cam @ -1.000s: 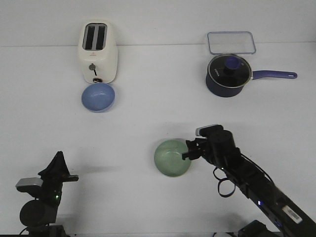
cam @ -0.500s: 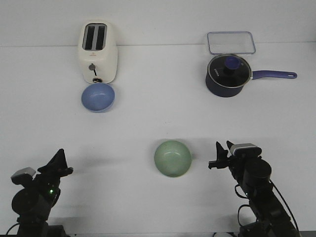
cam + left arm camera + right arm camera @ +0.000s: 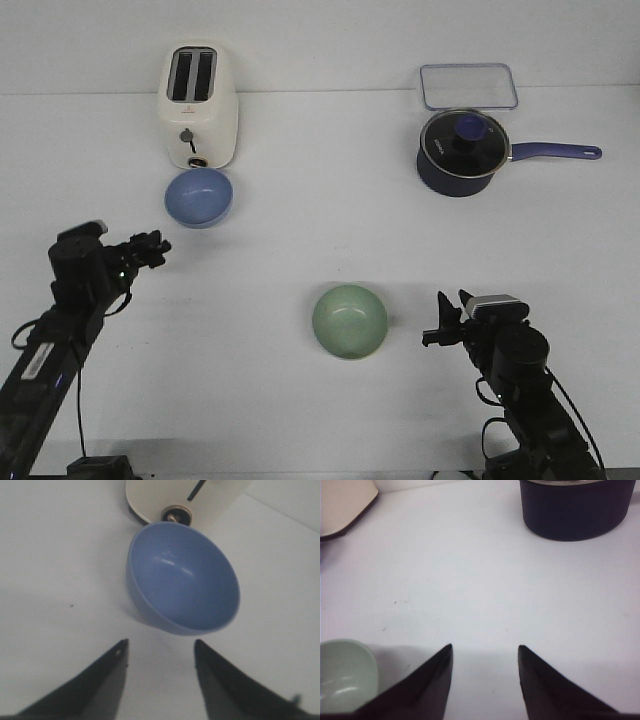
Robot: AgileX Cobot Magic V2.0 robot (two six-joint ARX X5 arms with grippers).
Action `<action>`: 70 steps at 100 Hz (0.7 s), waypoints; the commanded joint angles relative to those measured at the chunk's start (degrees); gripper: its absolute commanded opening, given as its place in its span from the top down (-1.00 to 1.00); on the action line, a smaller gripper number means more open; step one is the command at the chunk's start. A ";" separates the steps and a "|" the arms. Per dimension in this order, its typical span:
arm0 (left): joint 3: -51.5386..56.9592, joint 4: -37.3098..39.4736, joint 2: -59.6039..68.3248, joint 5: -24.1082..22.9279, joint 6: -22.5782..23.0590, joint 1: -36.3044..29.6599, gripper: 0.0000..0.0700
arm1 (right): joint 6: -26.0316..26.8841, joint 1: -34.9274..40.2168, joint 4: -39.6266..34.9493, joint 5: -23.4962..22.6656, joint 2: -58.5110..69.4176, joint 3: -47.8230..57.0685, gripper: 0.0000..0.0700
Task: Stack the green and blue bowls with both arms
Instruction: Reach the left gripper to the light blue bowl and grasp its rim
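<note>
Spreading under everything you see is the white table (image 3: 320,250), and the biggest thing on it is the cream toaster (image 3: 198,105) at the far left. Your dark blue saucepan (image 3: 462,151) sits at the far right with its handle pointing right, and a clear lidded box (image 3: 468,86) lies just behind it. Your blue bowl (image 3: 199,196) stands upright just in front of the toaster, touching or nearly touching its base; you cannot tell which. Your green bowl (image 3: 349,320) sits upright near the middle, toward the near edge, well apart from the blue one. Your left gripper (image 3: 150,247) hovers just near-left of the blue bowl, and in the left wrist view its fingers (image 3: 102,680) are spread apart with nothing between them, the blue bowl (image 3: 182,577) just ahead. Your right gripper (image 3: 440,322) rests just right of the green bowl, its fingers (image 3: 420,685) likewise apart and empty.
</note>
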 commanded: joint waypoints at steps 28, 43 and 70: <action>17.09 0.59 25.31 0.26 1.42 0.02 -0.47 | -0.33 0.13 0.24 0.04 0.22 0.15 0.24; 22.45 0.52 33.11 0.28 1.18 0.02 -0.47 | -0.48 0.13 0.28 0.04 0.22 0.15 0.24; 24.87 0.35 37.42 0.33 0.98 -0.44 0.88 | -0.46 0.13 0.13 0.04 0.22 0.15 0.24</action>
